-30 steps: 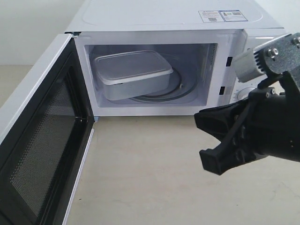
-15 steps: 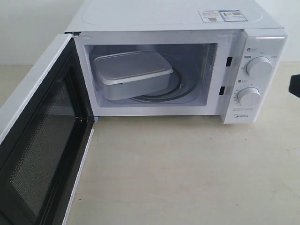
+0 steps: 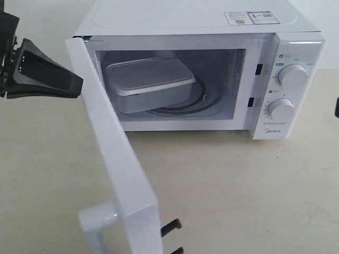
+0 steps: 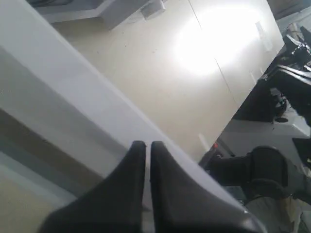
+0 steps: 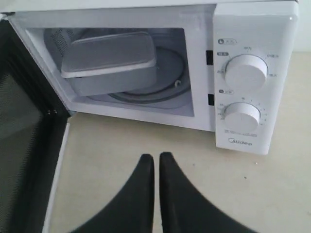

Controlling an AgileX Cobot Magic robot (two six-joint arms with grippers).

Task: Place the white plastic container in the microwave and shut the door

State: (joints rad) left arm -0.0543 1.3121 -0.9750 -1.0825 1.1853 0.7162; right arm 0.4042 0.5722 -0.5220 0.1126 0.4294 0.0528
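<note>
The white plastic container [image 3: 151, 84] lies tilted on the glass turntable inside the microwave [image 3: 185, 18]; the right wrist view also shows the container [image 5: 109, 60]. The door [image 3: 114, 153] stands about half open, edge-on to the exterior view, with its bar handle [image 3: 98, 225] low in front. My left gripper [image 3: 79, 83] is shut, its tips against the door's outer face near the hinge side; in the left wrist view the left gripper [image 4: 145, 144] rests on that white surface. My right gripper [image 5: 155, 156] is shut and empty, over the table in front of the microwave.
Two round knobs [image 3: 292, 75] sit on the microwave's right panel. The beige table [image 3: 238, 185] spreads in front of it. A black sliver of the right arm [image 3: 337, 107] shows at the exterior view's right edge. Two door latch hooks [image 3: 172, 227] stick out from the door's inner edge.
The right arm has pulled back out of the exterior view to the right. The left gripper has come in from the left, and the door has swung from wide open to about half open.
</note>
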